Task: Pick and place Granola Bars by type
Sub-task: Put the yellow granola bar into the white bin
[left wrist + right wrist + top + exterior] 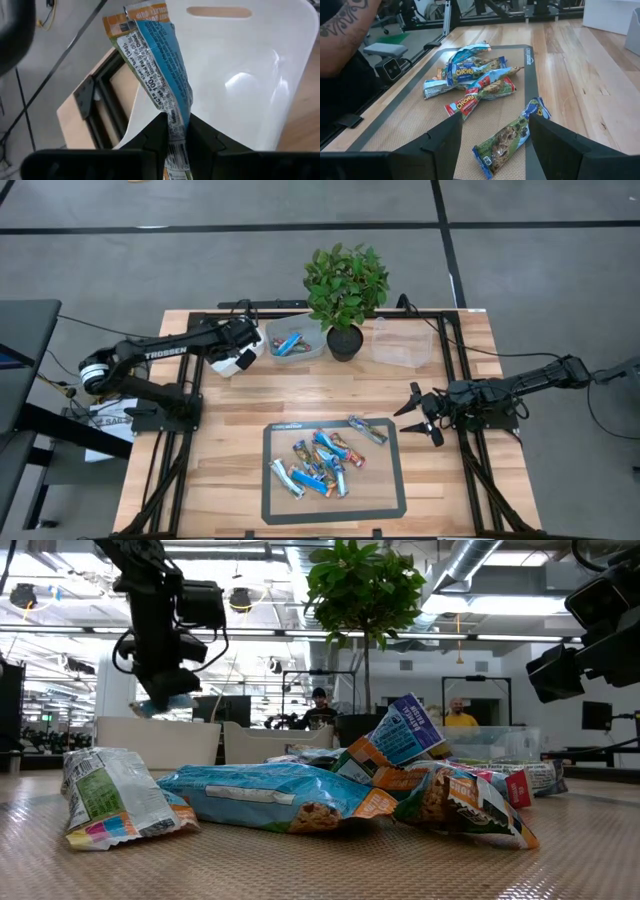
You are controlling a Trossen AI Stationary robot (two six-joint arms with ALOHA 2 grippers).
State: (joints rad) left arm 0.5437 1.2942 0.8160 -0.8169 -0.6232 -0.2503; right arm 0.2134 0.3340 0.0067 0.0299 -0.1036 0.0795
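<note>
Several granola bars [320,462] lie heaped on a tan mat [275,505] at the table's near middle, in blue, orange and red wrappers; the same heap [300,795] fills the low view. One dark blue bar [510,137] lies apart on the mat, ahead of my open right gripper [495,122], which hovers at the mat's right far corner [420,412]. My left gripper [250,352] is shut on a blue-and-orange bar [160,60] above a white tub [240,85] at the table's far left. The neighbouring tub [295,340] holds a blue bar and reddish ones. My left gripper pinches the blue-and-orange bar between its two fingers [157,132] at one end of the wrapper [175,117]. The fingers lie along the bar, which sticks out past the fingertips. It is lifted clear and hangs over the white tub [237,363].
A potted plant [345,290] stands at the far middle, between the tub of bars and a clear tub [402,342] to its right. Dark frame rails run along both table sides. A person's tattooed arm [345,20] shows beyond the table edge.
</note>
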